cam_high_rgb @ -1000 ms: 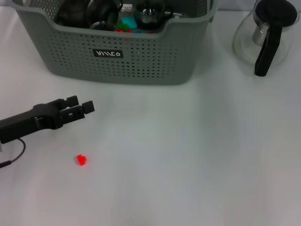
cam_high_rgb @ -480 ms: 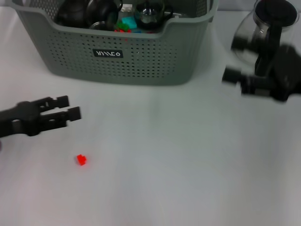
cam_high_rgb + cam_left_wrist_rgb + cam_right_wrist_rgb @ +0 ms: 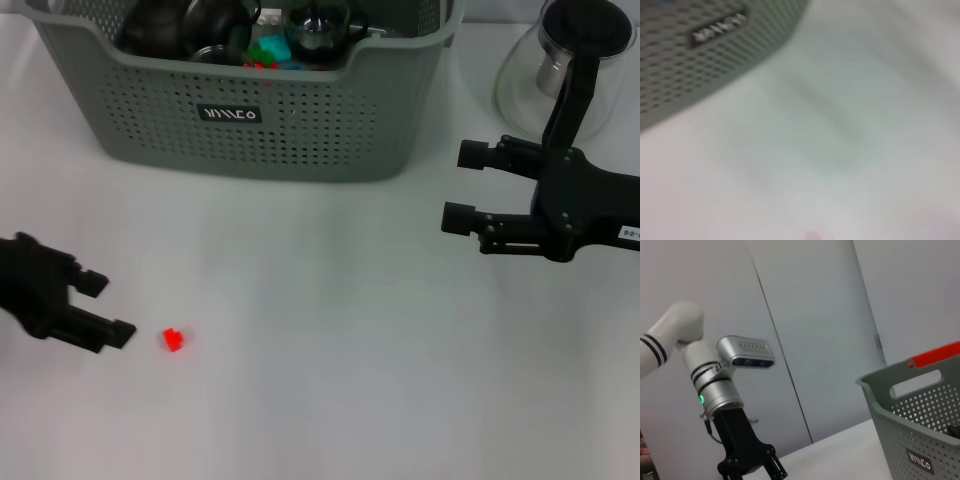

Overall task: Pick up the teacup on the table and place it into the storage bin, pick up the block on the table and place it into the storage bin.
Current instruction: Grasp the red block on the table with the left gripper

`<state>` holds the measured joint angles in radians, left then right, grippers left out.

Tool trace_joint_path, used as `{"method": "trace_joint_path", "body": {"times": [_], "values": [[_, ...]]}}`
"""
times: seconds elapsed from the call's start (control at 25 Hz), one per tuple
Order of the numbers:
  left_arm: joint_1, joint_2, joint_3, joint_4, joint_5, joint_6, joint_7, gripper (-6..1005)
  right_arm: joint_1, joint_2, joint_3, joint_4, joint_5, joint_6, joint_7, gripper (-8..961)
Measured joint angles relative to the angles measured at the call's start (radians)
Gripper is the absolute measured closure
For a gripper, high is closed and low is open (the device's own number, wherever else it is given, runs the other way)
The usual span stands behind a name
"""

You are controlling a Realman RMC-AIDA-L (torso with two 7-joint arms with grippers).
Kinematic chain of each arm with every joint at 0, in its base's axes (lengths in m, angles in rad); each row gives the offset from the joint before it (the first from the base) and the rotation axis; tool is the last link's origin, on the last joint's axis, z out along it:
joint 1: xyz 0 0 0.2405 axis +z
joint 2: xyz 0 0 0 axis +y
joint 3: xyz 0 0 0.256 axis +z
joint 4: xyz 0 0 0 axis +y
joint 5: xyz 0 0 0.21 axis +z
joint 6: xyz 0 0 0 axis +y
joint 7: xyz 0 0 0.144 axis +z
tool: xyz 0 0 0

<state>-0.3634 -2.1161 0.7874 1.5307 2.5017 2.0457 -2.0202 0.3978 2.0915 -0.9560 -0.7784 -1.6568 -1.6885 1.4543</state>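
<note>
My left gripper (image 3: 105, 308) has dropped to eight o'clock, jaws apart, just beside the red block (image 3: 174, 340) on the desk (image 3: 330, 330); the storage bin (image 3: 300, 130) sits at twelve; my right gripper (image 3: 463, 187), open, has swung in at three.

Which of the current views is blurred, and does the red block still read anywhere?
Left wrist view: smeared throughout; the storage bin and its label are soft, and a pink smudge at the frame edge cannot be identified. Head view: sharp, with the block distinct beside the left gripper. Right wrist view: sharp, no block in frame.
</note>
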Motion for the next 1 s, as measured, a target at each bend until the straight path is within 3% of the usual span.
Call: {"method": "trace_joint_path", "body": {"times": [0.08,0.24,0.36,0.56,0.84,1.0], "values": [[-0.022,-0.019,0.102,0.041,0.053,-0.013,-0.030,244,0.012,0.000,0.000,0.014,-0.002,0.007,0.000,7],[-0.068,-0.059,0.205,0.062,0.147,-0.045,-0.064,240,0.035,0.001,-0.005,0.036,-0.012,0.015,0.000,7],[-0.057,-0.060,0.338,0.067,0.163,-0.093,-0.138,247,0.044,0.001,-0.007,0.041,-0.025,0.018,-0.001,7],[0.021,-0.061,0.555,0.134,0.214,-0.224,-0.230,292,0.048,0.001,-0.003,0.053,-0.035,0.032,-0.001,7],[0.043,-0.062,0.678,0.122,0.273,-0.287,-0.293,356,0.049,-0.002,0.000,0.064,-0.039,0.042,-0.001,7],[0.049,-0.062,0.725,0.105,0.304,-0.305,-0.312,449,0.049,-0.002,0.000,0.065,-0.041,0.045,-0.002,7]]}}
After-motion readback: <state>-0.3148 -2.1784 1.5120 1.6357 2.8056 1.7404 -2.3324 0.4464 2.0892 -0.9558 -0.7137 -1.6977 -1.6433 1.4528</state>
